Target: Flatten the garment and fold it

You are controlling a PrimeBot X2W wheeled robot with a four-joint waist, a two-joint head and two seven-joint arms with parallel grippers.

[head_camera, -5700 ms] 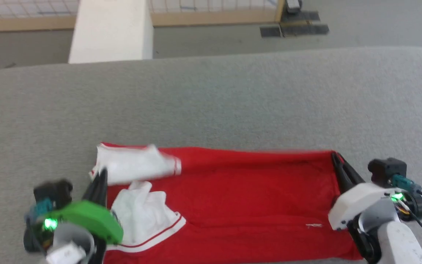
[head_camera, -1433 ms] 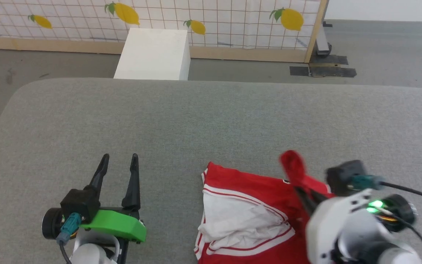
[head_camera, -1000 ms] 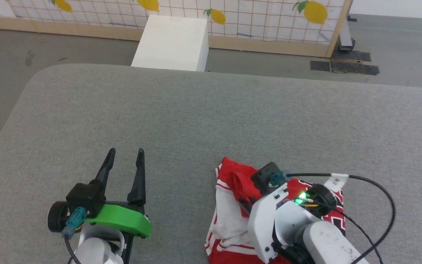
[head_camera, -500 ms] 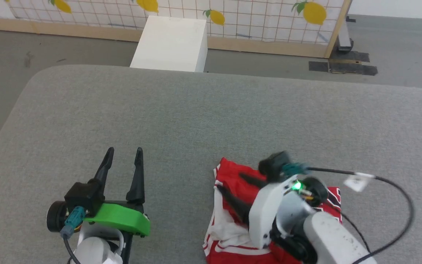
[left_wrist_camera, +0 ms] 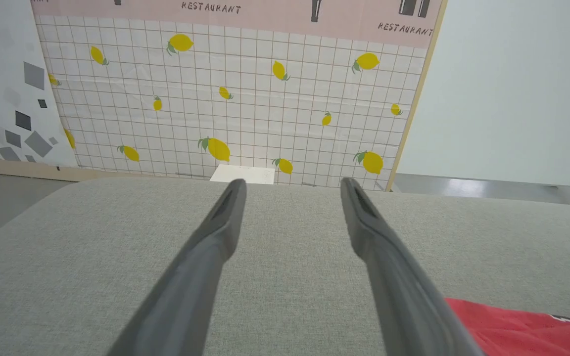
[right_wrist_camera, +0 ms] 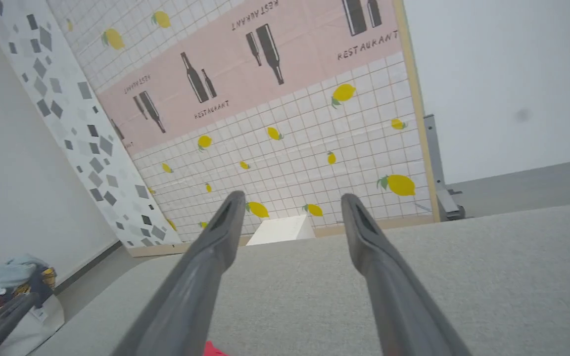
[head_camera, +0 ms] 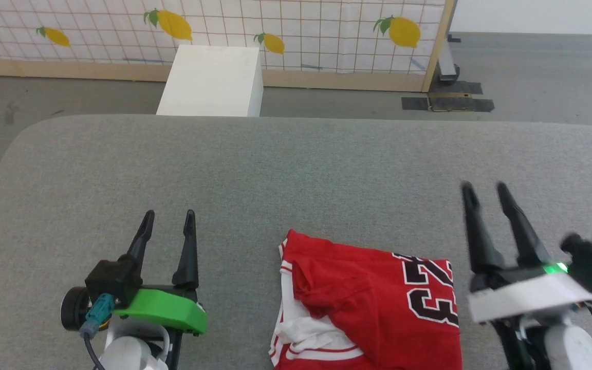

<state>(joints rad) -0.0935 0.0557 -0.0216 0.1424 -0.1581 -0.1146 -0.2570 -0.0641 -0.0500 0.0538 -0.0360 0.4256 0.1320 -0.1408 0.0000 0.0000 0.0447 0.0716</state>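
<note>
The garment (head_camera: 373,298) lies folded on the grey padded table (head_camera: 275,169), near its front edge. It is red, with black white-outlined numbers showing at its right and white lining with striped trim at its lower left. A red corner of the garment (left_wrist_camera: 517,329) shows at the lower right of the left wrist view. My left gripper (head_camera: 168,217) rests open, left of the garment, with nothing between its fingers. My right gripper (head_camera: 485,190) stands open just right of the garment, clear of the cloth. In the right wrist view my right gripper (right_wrist_camera: 290,200) points over the table toward the wall.
A white box (head_camera: 208,79) stands on the floor beyond the table's far edge. Behind it is a lemon-patterned tiled panel (head_camera: 301,25) with a wooden frame. A bag with cloth (right_wrist_camera: 13,291) sits on the floor at the left in the right wrist view.
My right gripper let go of the red cloth, opened, and swung away to the right of the garment. The folded layer now lies flat, numbers up. The left gripper rose and opened.
</note>
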